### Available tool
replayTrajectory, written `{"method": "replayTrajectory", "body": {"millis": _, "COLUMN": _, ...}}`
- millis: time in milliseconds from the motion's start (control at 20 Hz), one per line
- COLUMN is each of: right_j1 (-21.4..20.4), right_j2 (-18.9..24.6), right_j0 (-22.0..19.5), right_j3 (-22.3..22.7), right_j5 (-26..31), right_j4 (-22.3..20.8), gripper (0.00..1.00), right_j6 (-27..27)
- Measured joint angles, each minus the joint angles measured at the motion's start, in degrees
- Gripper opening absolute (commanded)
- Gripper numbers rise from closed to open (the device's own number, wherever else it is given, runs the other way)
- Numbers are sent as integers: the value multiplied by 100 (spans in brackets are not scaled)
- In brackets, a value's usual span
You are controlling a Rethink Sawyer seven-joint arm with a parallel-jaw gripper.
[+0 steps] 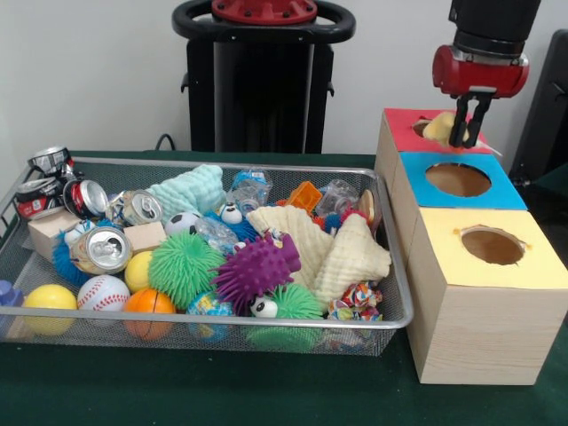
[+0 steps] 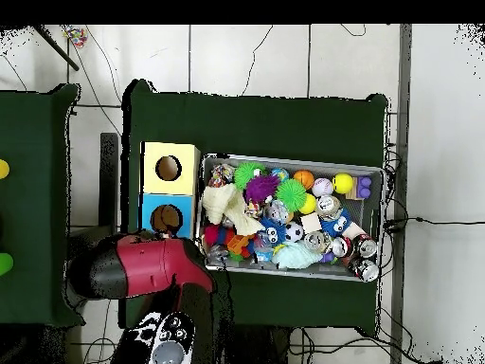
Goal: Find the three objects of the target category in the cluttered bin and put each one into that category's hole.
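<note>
A yellow soft toy — a pale, soft lump — hangs pinched between the jaws of the gripper point(image 1: 469, 133), near the hole in the red-topped box point(image 1: 399, 124). That box is the farthest of three wooden boxes in a row beside the wire bin point(image 1: 395, 293); the blue-topped box point(image 1: 497, 191) sits in the middle and the yellow-topped box point(image 1: 541, 266) nearest the camera, each with a round hole on top. In the bin, two cream cloths point(image 1: 342, 248) lie side by side against the end next to the boxes, with a light green towel point(image 1: 191, 191) farther back. Around them sit a purple spiky ball point(image 1: 257, 266), a green spiky ball point(image 1: 182, 266), a baseball point(image 1: 104, 291), an orange ball point(image 1: 149, 306), yellow balls and several dented cans point(image 1: 102, 248). Everything rests on a dark green surface point(image 1: 222, 390). From overhead, the red arm point(image 2: 142, 265) covers the red-topped box.
</note>
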Motion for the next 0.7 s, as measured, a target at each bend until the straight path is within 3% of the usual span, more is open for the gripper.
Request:
{"method": "replayTrajectory", "body": {"millis": 350, "right_j1": 55, "right_j2": 4, "right_j0": 1, "right_j3": 138, "right_j5": -632, "right_j4": -9, "gripper": 0, "right_j6": 0}}
{"method": "replayTrajectory", "body": {"millis": 700, "right_j1": -2, "right_j2": 36, "right_j0": -63, "right_j3": 688, "right_j5": -1387, "right_j4": -88, "gripper": 0, "right_j6": 0}}
